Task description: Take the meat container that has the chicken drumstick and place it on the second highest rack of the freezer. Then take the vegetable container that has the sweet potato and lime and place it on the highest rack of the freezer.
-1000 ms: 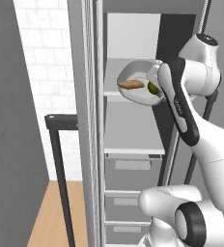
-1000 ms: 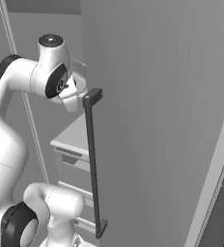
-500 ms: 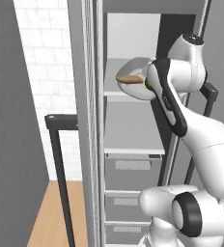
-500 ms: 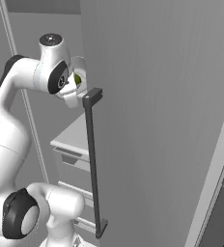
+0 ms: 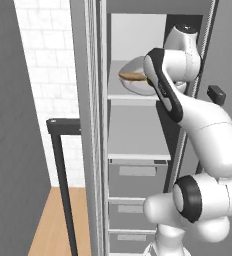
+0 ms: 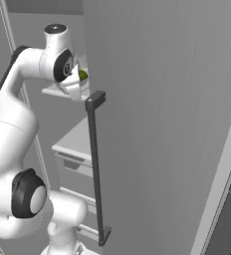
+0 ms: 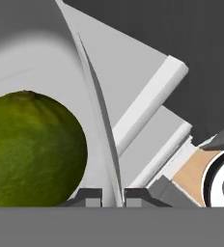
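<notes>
The vegetable container [image 5: 134, 81], a white bowl, hangs just above the highest freezer rack [image 5: 130, 98]. The brown sweet potato [image 5: 132, 76] lies across it, and the lime [image 7: 32, 149] sits near the held edge; the lime [image 6: 82, 75] also peeks out beside the wrist. My gripper [image 7: 113, 195] is shut on the bowl's thin rim [image 7: 102, 130], which runs up between the two fingertips [image 7: 91, 195]. In the right base view the gripper [image 6: 76, 87] is at the shelf's edge. The second rack [image 5: 138, 137] lies bare below.
The grey freezer door [image 6: 162, 124] stands open on the right, with a long dark handle [image 6: 95, 164]. Grey drawers [image 5: 138, 175] fill the lower freezer. Left of the cabinet are another dark handle [image 5: 60, 165], a white brick wall [image 5: 48, 75] and wood floor [image 5: 53, 225].
The arm has carried the bowl further left and deeper over the top rack. The lime has come into sight in the right base view.
</notes>
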You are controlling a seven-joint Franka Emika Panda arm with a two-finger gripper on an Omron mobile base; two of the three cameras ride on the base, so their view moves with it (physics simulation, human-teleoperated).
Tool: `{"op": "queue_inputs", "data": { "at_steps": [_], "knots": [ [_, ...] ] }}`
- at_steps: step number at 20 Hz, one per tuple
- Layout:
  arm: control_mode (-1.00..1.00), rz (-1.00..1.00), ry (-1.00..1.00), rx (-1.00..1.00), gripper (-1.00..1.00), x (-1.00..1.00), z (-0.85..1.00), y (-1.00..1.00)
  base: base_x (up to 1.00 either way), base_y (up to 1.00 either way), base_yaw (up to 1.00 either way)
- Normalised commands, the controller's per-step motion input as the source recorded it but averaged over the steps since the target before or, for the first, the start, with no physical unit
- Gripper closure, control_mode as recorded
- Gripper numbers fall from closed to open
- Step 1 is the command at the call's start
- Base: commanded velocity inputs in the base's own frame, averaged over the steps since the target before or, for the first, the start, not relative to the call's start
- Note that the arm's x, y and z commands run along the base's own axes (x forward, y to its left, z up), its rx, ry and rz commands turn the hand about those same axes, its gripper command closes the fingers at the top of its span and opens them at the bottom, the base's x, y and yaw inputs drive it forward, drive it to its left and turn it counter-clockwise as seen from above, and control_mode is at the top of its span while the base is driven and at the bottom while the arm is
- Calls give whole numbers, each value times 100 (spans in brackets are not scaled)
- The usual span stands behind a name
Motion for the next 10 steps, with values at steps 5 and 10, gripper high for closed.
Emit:
{"op": "queue_inputs", "data": {
  "at_steps": [5,10],
  "knots": [
    [-100,-4,0,0,100,56,-3,3,0,0,0],
    [-100,-5,0,0,100,38,-36,14,0,0,0]
  ]
}}
